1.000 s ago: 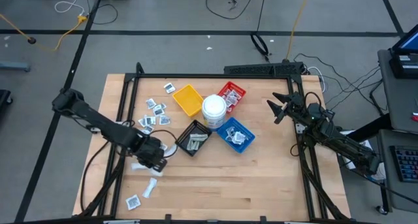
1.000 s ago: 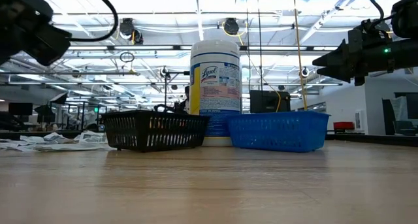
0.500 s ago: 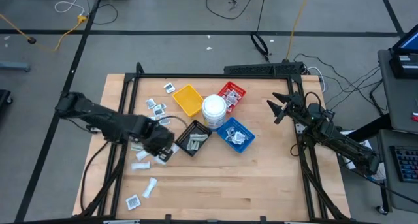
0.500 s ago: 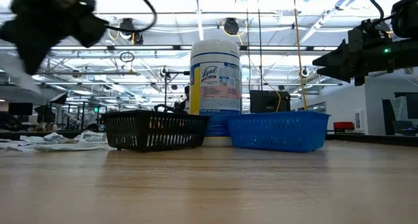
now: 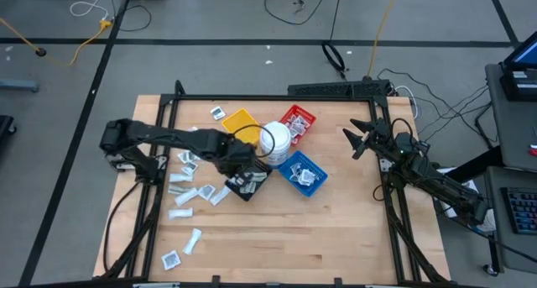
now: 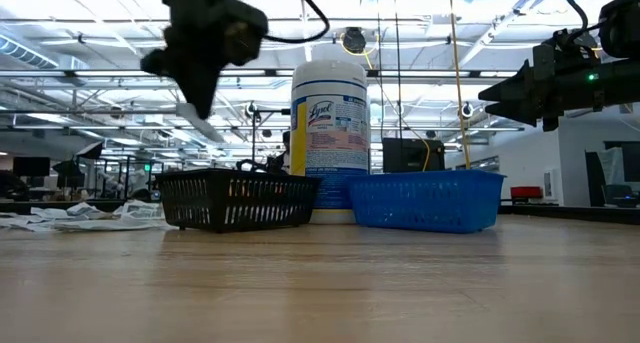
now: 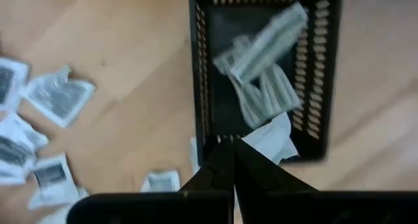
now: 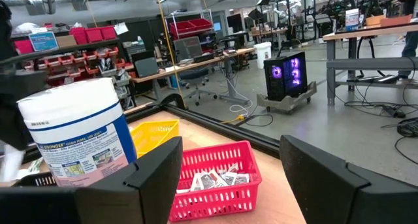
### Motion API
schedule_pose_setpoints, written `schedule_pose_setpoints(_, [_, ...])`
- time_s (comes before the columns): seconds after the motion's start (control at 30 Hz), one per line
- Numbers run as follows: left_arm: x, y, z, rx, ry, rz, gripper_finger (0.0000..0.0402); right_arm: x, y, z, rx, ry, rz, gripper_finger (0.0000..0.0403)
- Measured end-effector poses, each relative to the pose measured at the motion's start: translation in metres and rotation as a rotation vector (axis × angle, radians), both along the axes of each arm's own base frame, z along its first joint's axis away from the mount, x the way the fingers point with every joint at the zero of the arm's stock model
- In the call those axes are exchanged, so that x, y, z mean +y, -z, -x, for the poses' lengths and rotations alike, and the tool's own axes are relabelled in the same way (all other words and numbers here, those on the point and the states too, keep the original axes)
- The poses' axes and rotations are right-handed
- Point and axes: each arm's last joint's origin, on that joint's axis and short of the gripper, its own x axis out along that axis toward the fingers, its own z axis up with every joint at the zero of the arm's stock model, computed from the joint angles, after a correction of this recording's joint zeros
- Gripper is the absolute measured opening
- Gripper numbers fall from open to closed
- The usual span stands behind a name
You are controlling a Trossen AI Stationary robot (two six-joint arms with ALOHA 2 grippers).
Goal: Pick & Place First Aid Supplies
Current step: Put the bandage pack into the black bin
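My left gripper [image 5: 237,175] hangs over the near left corner of the black tray [image 5: 254,184], pointing down, shut on a small white packet [image 7: 269,136]. In the low view the packet [image 6: 204,124] dangles below the fingers, above the tray [image 6: 238,200]. Pale wrapped strips [image 7: 261,64] lie inside the tray. Several loose first aid supplies [image 5: 186,159] lie flat on the wood to the left. My right gripper [image 5: 356,142] waits open and level at the table's right side, with nothing between its fingers. My left gripper pinches the white packet by one edge [image 7: 247,140] between its two fingertips, coming from above and pointing down. The packet hangs slack and tilted below the fingers, lifted clear over the tray's near wall [image 7: 261,155].
A white tub [image 5: 274,141] stands among the yellow tray [image 5: 241,127], the red tray [image 5: 297,122] and the blue tray [image 5: 302,172]. More packets [image 5: 181,212] lie toward the near left edge. The middle and right of the near half of the table are bare wood.
My left gripper has risen and swung from the near left of the table toward the black tray, turning as it went. It has stayed shut on the white packet, which has been carried clear of the table to above the tray's corner.
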Motion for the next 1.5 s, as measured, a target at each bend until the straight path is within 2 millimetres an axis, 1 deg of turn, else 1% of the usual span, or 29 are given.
schedule_pose_setpoints(0.13, [-0.001,0.015,-0.008,0.031,0.007,-0.049,0.0000,0.000,0.000,0.000,0.000,0.000,0.000,0.0254])
schedule_pose_setpoints(0.33, [-0.010,0.034,-0.015,0.034,0.005,-0.143,0.0000,0.000,0.000,0.000,0.000,0.000,0.000,0.0254])
schedule_pose_setpoints(0.47, [-0.013,0.036,-0.019,-0.002,-0.006,-0.141,0.0003,0.000,0.000,0.000,0.000,0.000,0.000,0.0254])
schedule_pose_setpoints(0.57, [-0.012,0.037,-0.018,0.003,-0.021,-0.138,0.0015,0.000,0.000,0.000,0.000,0.000,0.000,0.0254])
schedule_pose_setpoints(0.67, [-0.012,0.037,-0.018,0.008,-0.025,-0.151,0.0037,0.000,0.000,0.000,0.000,0.000,0.000,0.0254])
schedule_pose_setpoints(0.73, [-0.012,0.037,-0.018,0.008,-0.020,-0.151,0.0060,0.000,0.000,0.000,0.000,0.000,0.000,0.0254])
schedule_pose_setpoints(1.0, [-0.011,0.037,-0.018,0.009,-0.013,-0.143,0.0190,0.000,0.000,0.000,0.000,0.000,0.000,0.0254])
schedule_pose_setpoints(1.13, [-0.012,0.037,-0.017,0.011,-0.003,-0.118,0.0236,0.000,0.000,0.000,0.000,0.000,0.000,0.0254])
schedule_pose_setpoints(1.3, [-0.014,0.027,-0.012,-0.002,-0.025,-0.035,0.0263,0.000,0.000,0.000,0.000,0.000,0.000,0.0254])
schedule_pose_setpoints(1.5, [-0.017,0.010,0.006,0.018,-0.126,0.003,0.0260,0.000,0.000,0.000,0.000,0.000,0.000,0.0254])
